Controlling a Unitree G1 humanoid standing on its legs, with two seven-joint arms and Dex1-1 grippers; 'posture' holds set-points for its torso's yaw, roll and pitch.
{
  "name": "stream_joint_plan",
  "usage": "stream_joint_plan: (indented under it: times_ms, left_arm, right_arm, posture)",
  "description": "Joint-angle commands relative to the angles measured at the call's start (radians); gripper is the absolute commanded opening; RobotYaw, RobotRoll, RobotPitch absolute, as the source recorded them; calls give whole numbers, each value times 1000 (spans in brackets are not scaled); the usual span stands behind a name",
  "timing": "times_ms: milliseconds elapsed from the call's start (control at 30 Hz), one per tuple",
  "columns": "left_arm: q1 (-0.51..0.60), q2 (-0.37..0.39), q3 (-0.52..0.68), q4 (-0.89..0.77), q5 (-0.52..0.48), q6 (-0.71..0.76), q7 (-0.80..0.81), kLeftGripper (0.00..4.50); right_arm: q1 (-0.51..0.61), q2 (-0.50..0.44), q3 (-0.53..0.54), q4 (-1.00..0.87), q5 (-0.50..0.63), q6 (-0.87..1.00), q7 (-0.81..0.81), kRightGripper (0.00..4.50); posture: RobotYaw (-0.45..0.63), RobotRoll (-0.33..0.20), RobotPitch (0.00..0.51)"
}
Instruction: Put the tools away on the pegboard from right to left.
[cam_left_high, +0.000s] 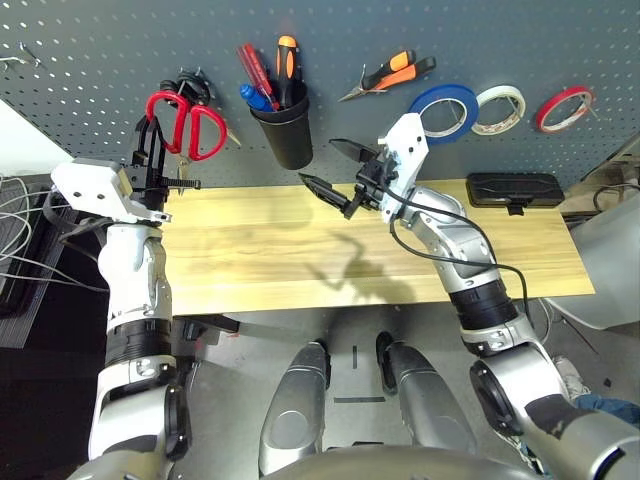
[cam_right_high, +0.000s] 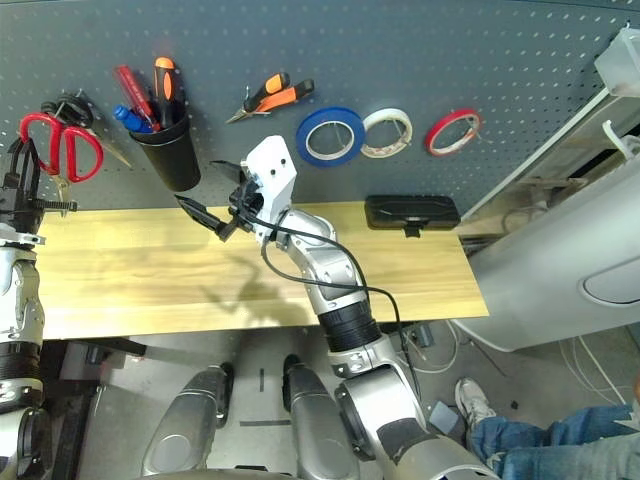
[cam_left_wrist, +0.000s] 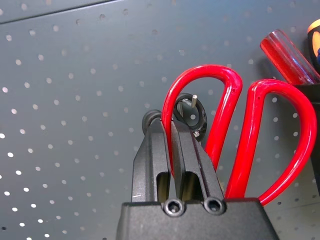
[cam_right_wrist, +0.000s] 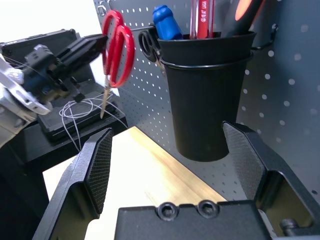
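My left gripper (cam_left_high: 150, 125) is shut on one handle loop of the red-handled scissors (cam_left_high: 187, 125), holding them up against the pegboard (cam_left_high: 100, 50) at its left end. In the left wrist view the fingers (cam_left_wrist: 187, 150) pinch the red loop (cam_left_wrist: 235, 130) just in front of a metal hook (cam_left_wrist: 194, 100). Further right, the blue-handled screwdriver (cam_left_high: 255, 97) stands in the black cup (cam_left_high: 283, 125), while the pliers (cam_left_high: 395, 72) and the blue tape ring (cam_left_high: 443, 112) hang on the board. My right gripper (cam_left_high: 335, 170) is open and holds nothing, hovering above the table beside the cup.
Black-handled scissors (cam_left_high: 190, 82) hang just behind the red ones. White (cam_left_high: 498, 108) and red (cam_left_high: 563, 107) tape rings hang at the right. A flat black box (cam_left_high: 514, 188) lies at the back right of the wooden table (cam_left_high: 300, 260). Cables trail at the far left.
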Motion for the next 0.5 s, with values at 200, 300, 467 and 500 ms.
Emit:
stream_joint_plan:
  times_ms: [200, 300, 467, 500]
  left_arm:
    - [-37, 6, -20, 106, 15, -31, -21, 22]
    - [-46, 11, -27, 130, 19, -21, -19, 22]
    - [-78, 23, -30, 185, 29, -3, -8, 22]
    - [-84, 27, -32, 198, 34, -2, -5, 22]
  right_arm:
    - [-2, 6, 14, -2, -4, -6, -3, 4500]
    - [-1, 6, 15, -6, -5, -4, -5, 4500]
    - [3, 6, 16, -11, -4, -1, -7, 4500]
    - [4, 6, 17, -11, -4, -1, -7, 4500]
  posture:
    - [69, 0, 224]
    - [55, 0, 227]
    - [57, 0, 228]
    - [57, 0, 228]
